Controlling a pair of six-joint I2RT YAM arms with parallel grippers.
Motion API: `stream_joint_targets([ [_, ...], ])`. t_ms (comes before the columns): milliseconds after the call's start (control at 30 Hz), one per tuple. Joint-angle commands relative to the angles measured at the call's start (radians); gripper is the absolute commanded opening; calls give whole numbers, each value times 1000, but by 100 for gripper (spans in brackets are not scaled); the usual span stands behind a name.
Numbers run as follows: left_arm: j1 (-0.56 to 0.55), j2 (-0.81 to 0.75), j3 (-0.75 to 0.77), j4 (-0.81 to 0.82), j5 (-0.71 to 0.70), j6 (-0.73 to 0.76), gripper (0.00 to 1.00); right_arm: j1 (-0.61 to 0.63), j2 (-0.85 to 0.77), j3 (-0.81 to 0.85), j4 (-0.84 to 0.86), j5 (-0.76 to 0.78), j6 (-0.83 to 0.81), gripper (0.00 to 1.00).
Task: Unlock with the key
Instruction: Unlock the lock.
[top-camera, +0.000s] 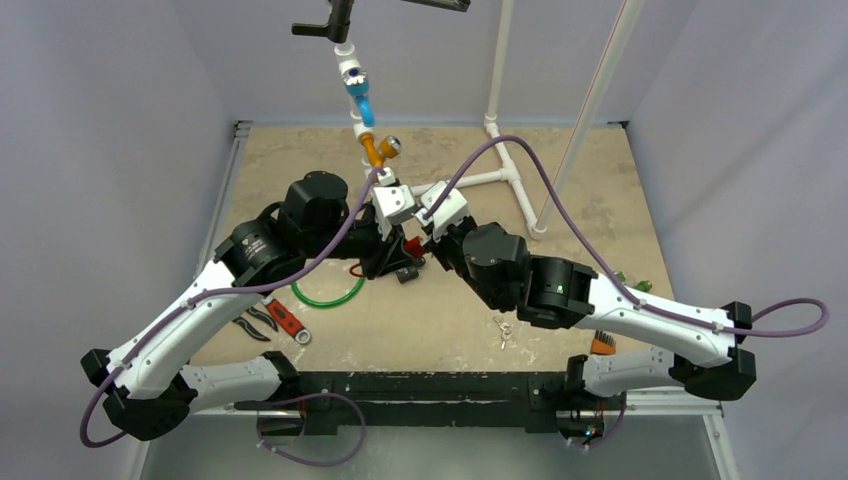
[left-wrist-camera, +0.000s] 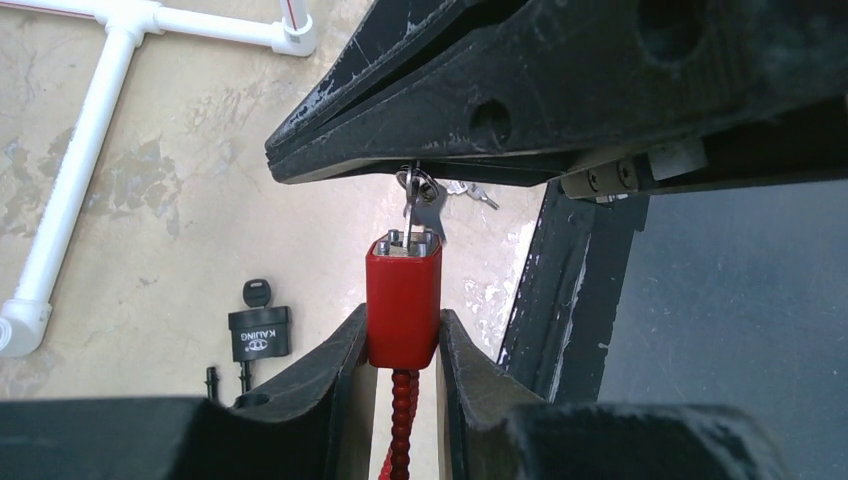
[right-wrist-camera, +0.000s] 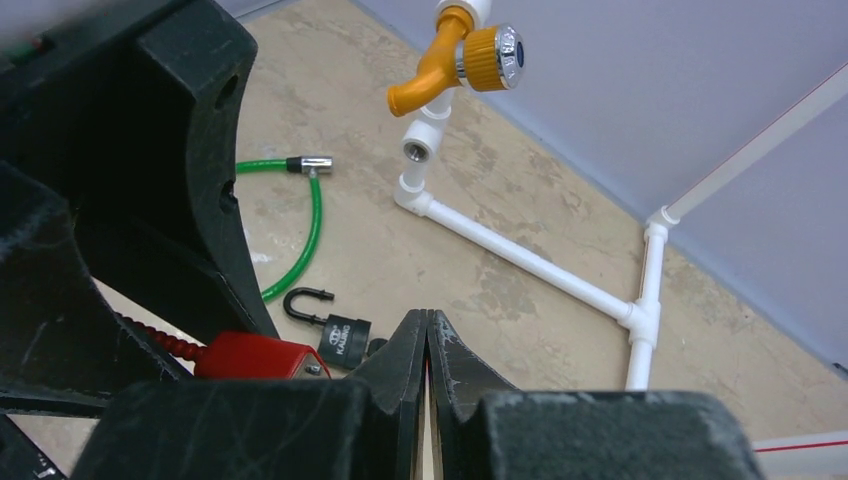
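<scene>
Left gripper (left-wrist-camera: 400, 318): clamped on the red lock (left-wrist-camera: 403, 295), one finger on each side of its body.
Right gripper (right-wrist-camera: 427, 322): fingers pressed tight together, pinching the head of the key (left-wrist-camera: 421, 208) as the left wrist view shows.
Key: stands in the top of the red lock, tilted a little, with its head up at the seam of the right gripper's fingers.
Red lock: mid-table between the two grippers, with a red ribbed cable (left-wrist-camera: 402, 425) trailing from its bottom end.
Black padlock (right-wrist-camera: 343, 336): lies on the table (left-wrist-camera: 180, 210) just beside the red lock, with its shackle open.
Green cable (right-wrist-camera: 312, 225): curves on the table to the left of both locks.
Orange tap (right-wrist-camera: 445, 62): sits on the white pipe frame (right-wrist-camera: 520, 258), at the far side.
Spare keys (top-camera: 503, 331): lie on the near part of the table, right of middle.
</scene>
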Motion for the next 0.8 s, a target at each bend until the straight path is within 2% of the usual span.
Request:
stream_joint_targets([
  [0,6,-6,18,82,-4,-26,0,41,17,-8,76,23,15,0],
  [300,19,-7,29,104,-15,-27,0,126,69,-20,129,64,70,0],
  [767,93,-57,24,108,3,-61,0,144,73,-55,50,24,142,0],
])
